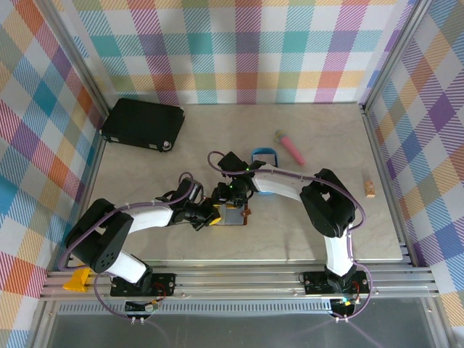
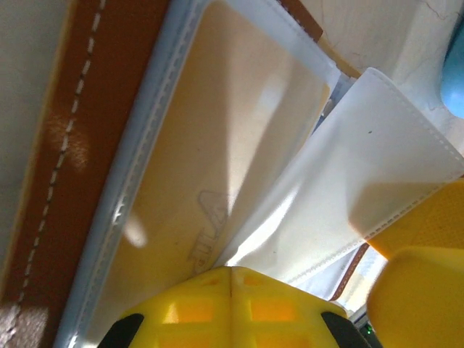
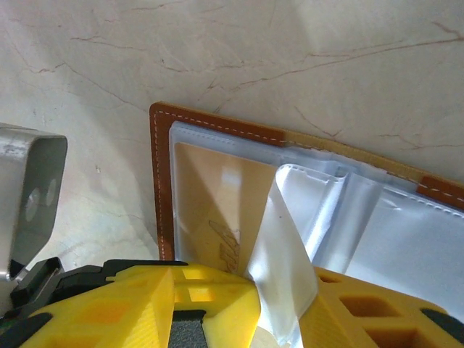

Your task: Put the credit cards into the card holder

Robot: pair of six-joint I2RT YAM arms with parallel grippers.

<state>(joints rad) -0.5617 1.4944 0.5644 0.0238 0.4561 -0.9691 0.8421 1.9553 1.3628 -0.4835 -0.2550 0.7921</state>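
Now your left fingers pinch the open brown holder [image 3: 163, 181] by a clear sleeve [image 3: 286, 246], right fingers part open, beige card [image 3: 210, 196] running lengthwise away from both.

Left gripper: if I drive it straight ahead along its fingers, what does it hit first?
The clear pocket of the card holder, with a beige credit card behind the plastic. The shut left gripper looks almost on it, though depth is hard to judge.
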